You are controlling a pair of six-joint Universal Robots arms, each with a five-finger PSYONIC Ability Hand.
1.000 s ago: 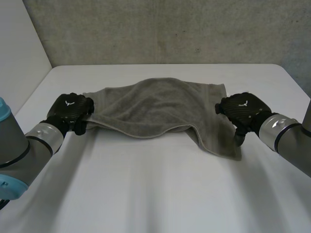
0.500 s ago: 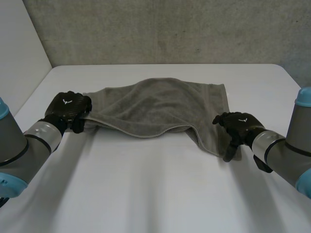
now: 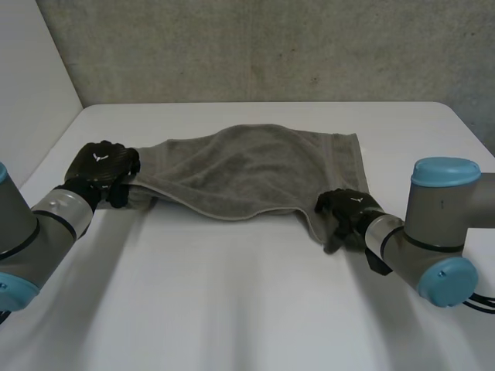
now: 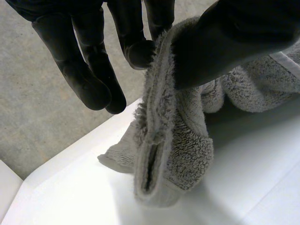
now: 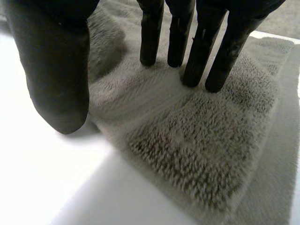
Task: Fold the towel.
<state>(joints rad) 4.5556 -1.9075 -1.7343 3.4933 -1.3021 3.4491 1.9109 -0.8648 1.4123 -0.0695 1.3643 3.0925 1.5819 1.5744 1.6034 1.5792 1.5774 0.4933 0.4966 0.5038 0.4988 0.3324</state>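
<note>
Between the left hand's (image 3: 100, 166) thumb and fingers (image 4: 136, 47), the towel's (image 3: 255, 170) end corner hangs pinched, soft and floppy (thick pile, light, bound to sag). Under the right hand's (image 3: 344, 210) straight fingers (image 5: 151, 37) its near corner lies pressed on the bench (image 3: 232, 309). I'd pinch that hem.

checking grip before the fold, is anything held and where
Left hand pinches the towel at its left edge; right hand just presses its near right corner.
</note>
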